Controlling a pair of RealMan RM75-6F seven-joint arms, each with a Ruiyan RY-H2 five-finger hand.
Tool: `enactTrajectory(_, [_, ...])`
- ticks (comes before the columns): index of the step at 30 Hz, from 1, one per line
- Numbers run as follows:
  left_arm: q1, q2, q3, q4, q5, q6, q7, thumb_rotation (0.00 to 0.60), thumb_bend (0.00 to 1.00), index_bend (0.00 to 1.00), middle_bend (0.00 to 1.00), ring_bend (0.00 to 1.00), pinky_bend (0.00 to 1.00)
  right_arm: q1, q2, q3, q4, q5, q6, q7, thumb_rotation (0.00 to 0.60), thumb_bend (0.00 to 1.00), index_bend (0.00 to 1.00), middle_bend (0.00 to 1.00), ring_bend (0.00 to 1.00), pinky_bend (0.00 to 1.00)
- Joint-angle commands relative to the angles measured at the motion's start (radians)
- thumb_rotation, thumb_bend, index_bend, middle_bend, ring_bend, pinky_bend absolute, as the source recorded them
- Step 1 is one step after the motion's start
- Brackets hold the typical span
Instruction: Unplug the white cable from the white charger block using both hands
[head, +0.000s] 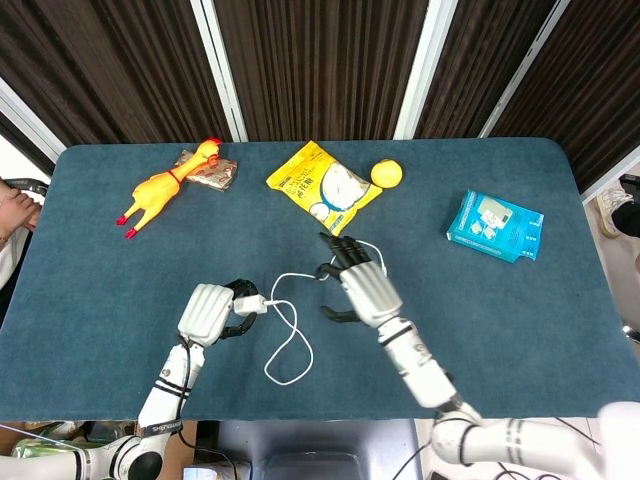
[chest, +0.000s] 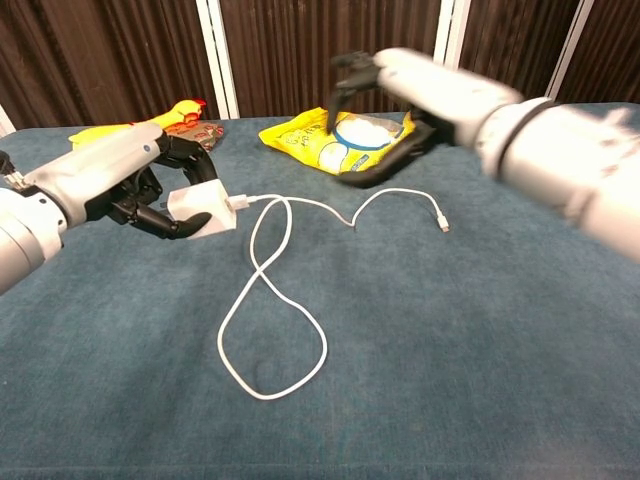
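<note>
Taking the snack bag (head: 324, 188) as your landmark: the ball (head: 387, 173) sits just right of it, the box (head: 495, 226) well right, the rubber chicken (head: 160, 188) well left, the cable (head: 290, 330) in front.
</note>
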Motion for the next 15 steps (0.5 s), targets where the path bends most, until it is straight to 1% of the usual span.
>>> enactTrajectory(1, [-0.002,0.001,-0.001,-0.003,0.0,0.002,0.003,0.6,0.57,0.77,0.83,1.0,1.0,0.064,-0.08,0.021,0.042,0.075,-0.019,-0.047,0.6,0.35,0.56,0.1,0.0,0.0])
enactTrajectory(5, [-0.004,-0.001,0.001,-0.009,0.004,0.008,0.009,0.6,0.57,0.77,0.83,1.0,1.0,0.095,-0.132,0.024,0.075,0.094,0.001,-0.08,0.6,0.37,0.58,0.11,0.0,0.0])
enactTrajectory(8, [-0.005,-0.001,0.004,-0.013,0.009,0.012,0.015,0.6,0.57,0.77,0.83,1.0,1.0,0.111,-0.162,0.025,0.101,0.105,0.009,-0.077,0.6,0.4,0.6,0.12,0.0,0.0])
enactTrajectory(15, [-0.004,0.004,0.007,-0.015,0.008,0.018,0.02,0.6,0.57,0.77,0.83,1.0,1.0,0.137,-0.196,0.01,0.134,0.119,0.011,-0.084,0.6,0.45,0.63,0.13,0.0,0.0])
